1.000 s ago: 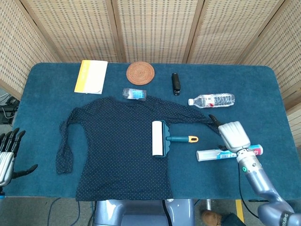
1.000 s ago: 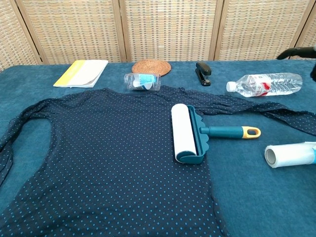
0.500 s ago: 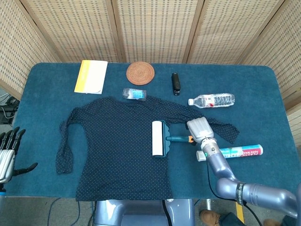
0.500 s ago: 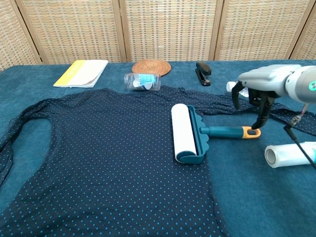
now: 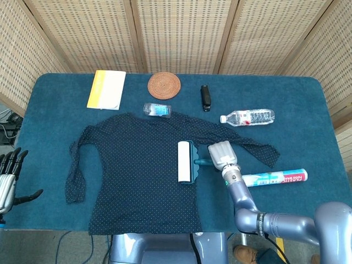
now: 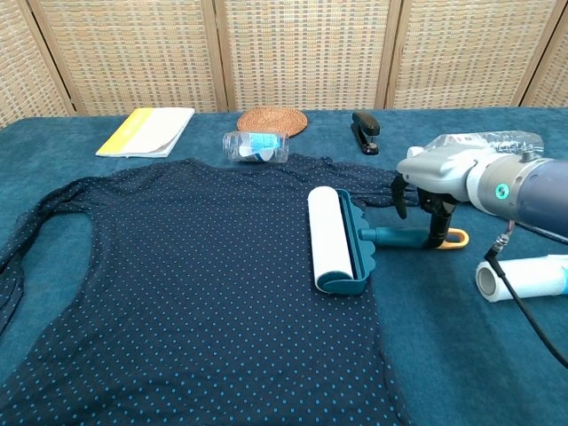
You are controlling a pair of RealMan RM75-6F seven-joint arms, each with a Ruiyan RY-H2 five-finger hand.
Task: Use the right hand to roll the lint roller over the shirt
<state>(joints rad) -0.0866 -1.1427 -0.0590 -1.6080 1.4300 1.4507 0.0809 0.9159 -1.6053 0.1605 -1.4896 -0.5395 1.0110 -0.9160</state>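
Your lint roller (image 6: 338, 240) lies flat on the right side of the shirt (image 6: 186, 284), its white roll on the fabric and its teal handle pointing right, ending in an orange loop just past the shirt's body. Your right hand (image 6: 432, 182) hangs directly over that handle with the fingers (image 6: 437, 232) pointing down; one fingertip reaches the handle near the orange end, but whether the hand has closed on it you cannot tell from either view. The shirt is spread flat with its right sleeve running behind the hand toward the table's right side. To the left of the roll the dotted fabric lies wide and open across to the left sleeve.

Your left hand (image 5: 7, 177) sits off the table's left front corner, fingers spread, holding nothing.

Around the shirt there are two bottles: a small one (image 6: 256, 145) touching the collar and a large one (image 6: 484, 140) behind the right hand. There is one roll of food wrap near the right edge, one stapler (image 6: 365, 131), one woven coaster (image 6: 272, 120) and one booklet (image 6: 146, 131) along the far side of the blue table (image 5: 308, 110).
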